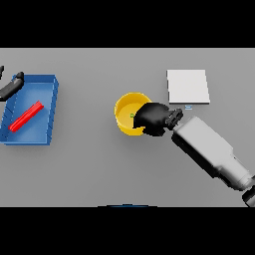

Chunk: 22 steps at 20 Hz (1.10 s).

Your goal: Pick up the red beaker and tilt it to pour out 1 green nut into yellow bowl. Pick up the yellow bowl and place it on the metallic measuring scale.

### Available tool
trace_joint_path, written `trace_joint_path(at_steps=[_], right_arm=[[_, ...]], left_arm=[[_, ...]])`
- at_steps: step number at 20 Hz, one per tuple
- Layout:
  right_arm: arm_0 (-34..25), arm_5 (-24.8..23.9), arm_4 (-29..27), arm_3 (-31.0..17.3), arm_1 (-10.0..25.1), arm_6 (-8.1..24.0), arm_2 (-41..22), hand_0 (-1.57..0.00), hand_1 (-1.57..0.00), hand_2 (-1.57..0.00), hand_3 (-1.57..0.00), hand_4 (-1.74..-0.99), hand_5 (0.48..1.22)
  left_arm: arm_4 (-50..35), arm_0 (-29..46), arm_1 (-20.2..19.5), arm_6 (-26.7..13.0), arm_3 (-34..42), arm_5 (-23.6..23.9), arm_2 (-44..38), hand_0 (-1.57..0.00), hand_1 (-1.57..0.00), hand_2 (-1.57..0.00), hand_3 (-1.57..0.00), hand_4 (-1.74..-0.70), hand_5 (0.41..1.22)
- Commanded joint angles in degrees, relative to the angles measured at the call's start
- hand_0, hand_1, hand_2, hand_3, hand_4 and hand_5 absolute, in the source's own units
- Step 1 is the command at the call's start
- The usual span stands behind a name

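The yellow bowl [125, 110] stands near the middle of the table. A small green nut [132, 115] shows inside it near the middle. My right hand [153, 118] covers the bowl's right rim, fingers curled round it. The red beaker [26, 116] lies on its side in the blue tray [50, 107] at the left. My left hand [13, 84] shows at the far left edge, above the tray's back corner. The metallic measuring scale [188, 86] is a pale square plate behind and to the right of the bowl.
My right forearm [209, 149] crosses the table from the lower right towards the bowl. The blue tray has raised walls.
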<state>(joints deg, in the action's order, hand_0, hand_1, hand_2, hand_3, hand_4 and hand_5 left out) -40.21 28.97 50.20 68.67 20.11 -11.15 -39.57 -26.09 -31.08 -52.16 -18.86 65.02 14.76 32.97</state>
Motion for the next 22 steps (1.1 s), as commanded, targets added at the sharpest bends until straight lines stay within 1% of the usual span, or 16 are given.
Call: trace_joint_path(at_steps=[1, 2, 3, 5, 6, 8, 9, 11, 13, 14, 16, 17, 18, 19, 20, 22], right_arm=[[0.07, 0.32, -0.36, 0.34, 0.22, 0.7, 0.7, -1.55, -1.55, -1.34, -1.33, -1.732, 1.215], [-0.05, 1.42, -1.13, 2.01, 1.18, 0.98, 1.73, -1.55, -1.55, -1.34, -1.32, -1.734, 1.216], [-0.14, 2.17, -1.61, 2.76, 1.84, 1.03, 2.38, -1.56, -1.56, -1.39, -1.28, -1.735, 1.217], [-0.54, 3.91, -2.56, 5.43, 2.31, 3.17, 3.99, -1.56, -1.56, -1.43, -1.23, -1.737, 1.218], [-0.64, 4.3, -2.93, 6.56, 3.44, 2.39, 4.85, -1.56, -1.56, -1.43, -1.21, -1.738, 1.219], [-0.88, 3.02, -2.18, 6.74, 4.16, 4.66, 6.25, -1.57, -1.57, -1.46, -1.18, -1.739, 1.22], [-0.81, 2.8, -2.14, 6.9, 4.53, 5.06, 6.68, -1.57, -1.57, -1.48, -1.17, -1.74, 1.22], [-0.42, 2.54, -2.28, 7.31, 5.68, 3.88, 7.23, -1.56, -1.57, -1.51, -1.16, -1.74, 1.22], [-0.51, 2.32, -2.13, 7.25, 6.58, 4.62, 8.39, -1.56, -1.57, -1.53, -1.16, -1.74, 1.22], [-0.37, 1.65, -1.91, 7.11, 7.36, 4.26, 8.78, -1.56, -1.57, -1.51, -1.15, -1.741, 1.22], [-1.38, -0.89, -1.09, 4.48, 8.19, 3.27, 9.73, -1.57, -1.57, -1.53, -1.15, -1.741, 1.221], [-1.47, -1.76, -1.33, 3.62, 8.65, 2.64, 10.52, -1.57, -1.57, -1.54, -1.15, -1.741, 1.221], [-1.71, -1.77, -1.55, 3.2, 9.18, 2.49, 11.14, -1.57, -1.57, -1.54, -1.15, -1.741, 1.221], [-2.28, -3.04, -1.3, 0.78, 8.41, 3.37, 11.77, -1.57, -1.57, -1.53, -1.15, -1.741, 1.221], [-2.48, -3.81, -1.22, -0.81, 8.46, 3.08, 12.16, -1.57, -1.57, -1.53, -1.15, -1.741, 1.221], [-3.81, -5.74, -0.58, -4.69, 8.61, 2.6, 12.96, -1.57, -1.57, -1.54, -1.14, -1.741, 1.221]], left_arm=[[0.09, -0.11, -0.01, -0.07, 0.08, 0.29, -0.05, 0.0, 0.0, 0.0, 0.0, -0.72, 0.696], [0.09, -0.36, 0.37, -0.27, -0.59, 0.27, -0.07, 0.0, 0.0, 0.0, 0.0, -0.72, 0.694], [0.17, -0.08, 0.09, -0.17, 0.19, 0.46, 0.04, 0.0, 0.0, 0.0, 0.0, -0.72, 0.693], [0.43, -0.41, 0.17, -0.29, -0.32, 0.13, 0.24, 0.0, 0.0, 0.0, 0.0, -0.72, 0.692], [0.46, -0.42, -0.1, -0.18, -0.4, -0.18, 0.18, 0.0, 0.0, 0.0, 0.0, -0.72, 0.688], [0.79, 0.3, -0.27, -0.38, 0.94, 0.49, 0.71, 0.0, 0.0, 0.0, 0.0, -0.71, 0.686], [0.75, -0.37, -0.28, -0.77, 1.08, 0.42, 0.6, 0.0, 0.0, 0.0, 0.0, -0.71, 0.686], [0.7, -0.69, -0.35, -1.69, 1.51, 0.53, 0.7, 0.0, 0.0, 0.0, 0.0, -0.72, 0.686], [0.56, -0.05, -0.61, -1.13, 1.49, 0.73, 0.43, 0.0, 0.0, 0.0, 0.0, -0.72, 0.694], [0.42, 0.62, -0.87, -0.43, 1.61, 0.71, 0.26, 0.0, 0.0, 0.0, 0.0, -0.72, 0.698], [0.46, 0.67, -0.64, -0.41, 2.07, 0.87, 0.43, 0.0, 0.0, 0.0, 0.0, -0.73, 0.71], [0.22, 1.06, -1.35, -0.49, 2.86, 0.96, 0.2, 0.0, 0.0, 0.0, 0.0, -0.73, 0.715], [0.19, 1.09, -1.44, -1.53, 3.25, 1.37, 0.3, 0.0, 0.0, 0.0, 0.0, -0.73, 0.719], [0.31, 1.06, -1.35, -1.77, 3.17, 1.52, 0.41, 0.0, 0.0, 0.0, 0.0, -0.73, 0.717], [0.49, 0.25, -1.55, -2.98, 3.1, 1.44, 0.48, 0.0, 0.0, 0.0, 0.0, -0.73, 0.72], [-0.21, 0.61, -1.73, -3.16, 3.19, 1.19, 0.09, 0.0, 0.0, 0.0, 0.0, -0.73, 0.727]])
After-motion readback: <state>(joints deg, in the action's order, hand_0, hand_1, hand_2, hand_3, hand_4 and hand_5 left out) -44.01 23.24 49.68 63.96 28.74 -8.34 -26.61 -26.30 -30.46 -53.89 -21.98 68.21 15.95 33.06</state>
